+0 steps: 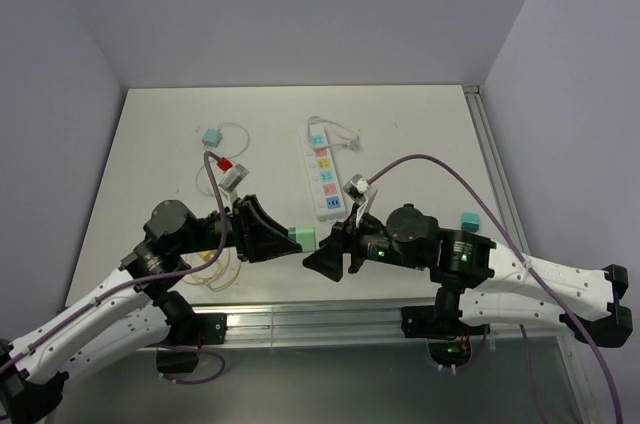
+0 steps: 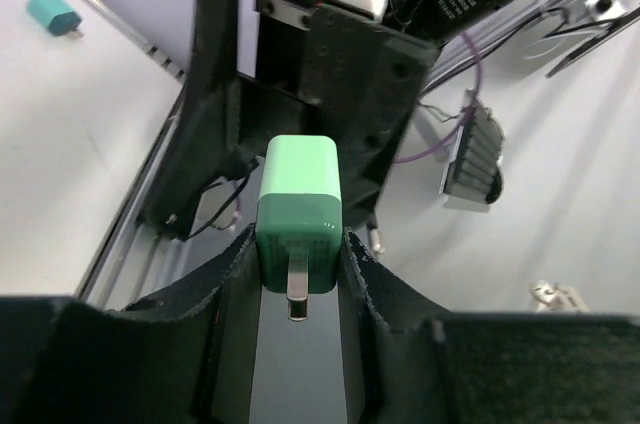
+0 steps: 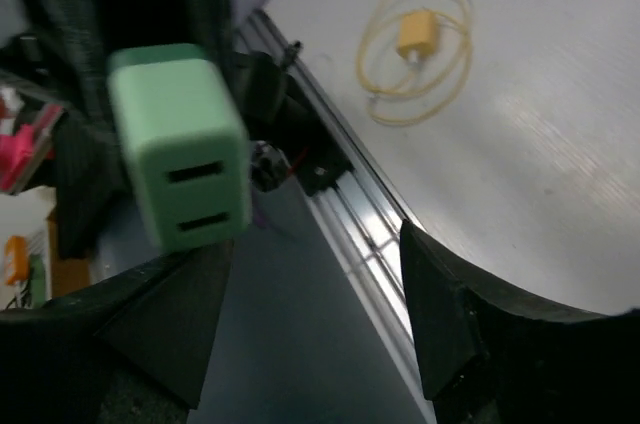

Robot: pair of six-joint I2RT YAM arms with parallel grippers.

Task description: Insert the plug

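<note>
Pinching the mint-green square plastic plug (image 2: 299, 206) in the left claw (image 2: 298, 256), mid-air; right claw (image 3: 310, 324) gaping wide, empty, facing it. Looking like a handover, needing a square closing next.

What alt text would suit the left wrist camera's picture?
A mint-green plug is clamped between the two black fingers of the left gripper, its metal prong pointing toward the camera. Behind it looms the other arm, black, and a small teal adapter lies on the white table at upper left.
</note>
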